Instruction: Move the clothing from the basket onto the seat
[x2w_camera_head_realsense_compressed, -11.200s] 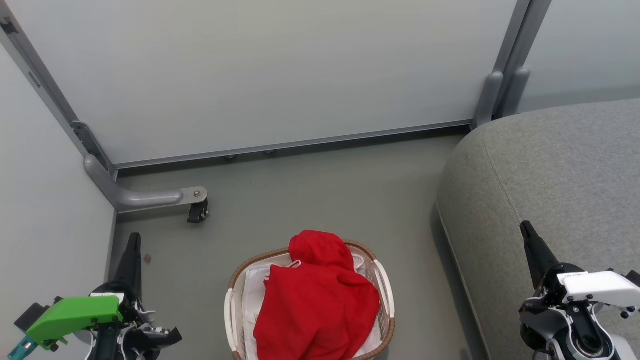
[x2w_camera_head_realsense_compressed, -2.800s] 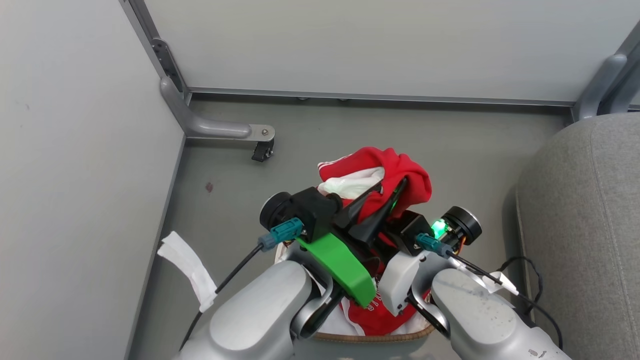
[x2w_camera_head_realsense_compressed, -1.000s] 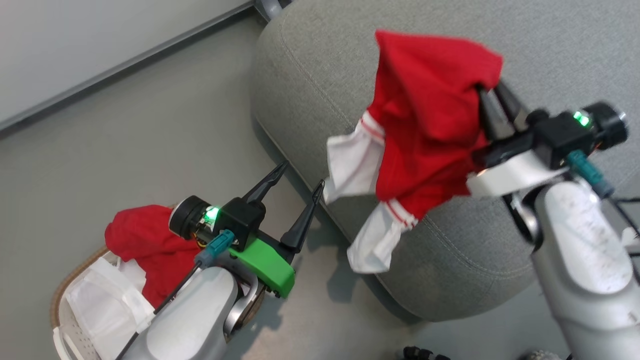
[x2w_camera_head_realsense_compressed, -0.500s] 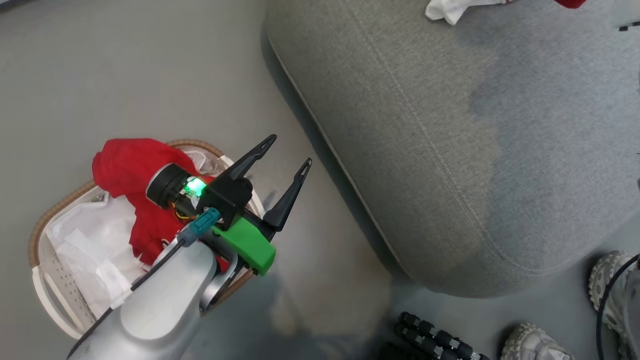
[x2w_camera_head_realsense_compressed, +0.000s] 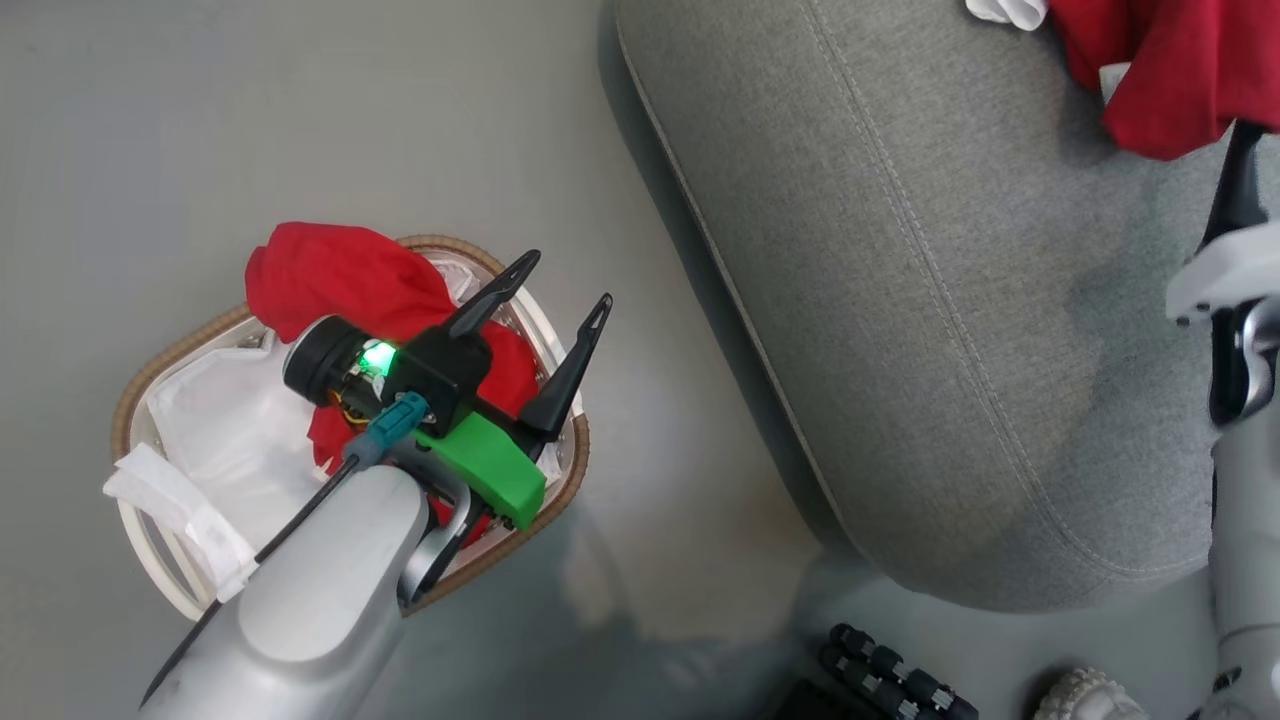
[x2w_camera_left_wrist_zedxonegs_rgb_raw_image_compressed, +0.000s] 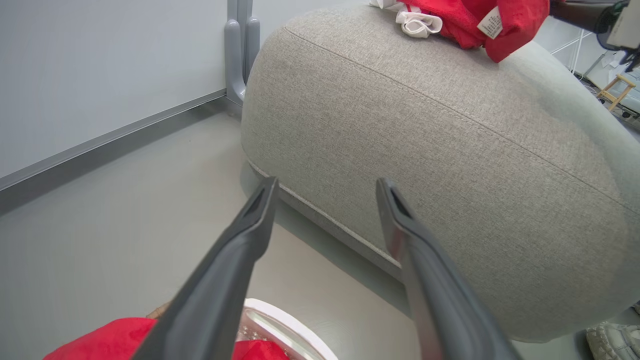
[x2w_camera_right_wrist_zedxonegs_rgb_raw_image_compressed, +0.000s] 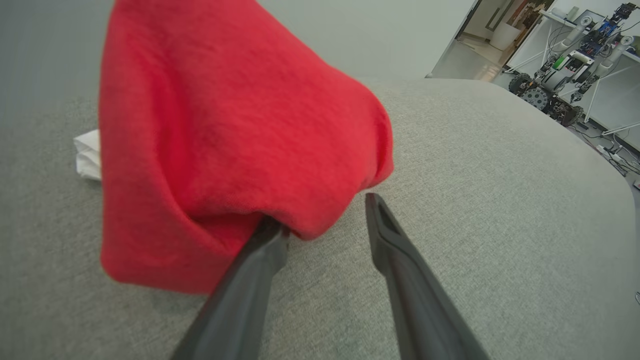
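Half done. One red clothing (x2w_camera_right_wrist_zedxonegs_rgb_raw_image_compressed: 225, 125) down on the seat (x2w_camera_head_realsense_compressed: 900, 300), far right. Right gripper (x2w_camera_right_wrist_zedxonegs_rgb_raw_image_compressed: 322, 212) spread apart, cloth just draped over its tip, not pinched. More red clothing (x2w_camera_head_realsense_compressed: 340, 280) left in the basket (x2w_camera_head_realsense_compressed: 172, 352), near left. Left gripper (x2w_camera_head_realsense_compressed: 570, 278) spread wide above, holding nothing.

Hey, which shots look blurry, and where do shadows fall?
Head view: the right wrist at the edge is smeared, and a soft shadow darkens the seat near the red garment. Right wrist view: that garment, close to the lens, looks soft.
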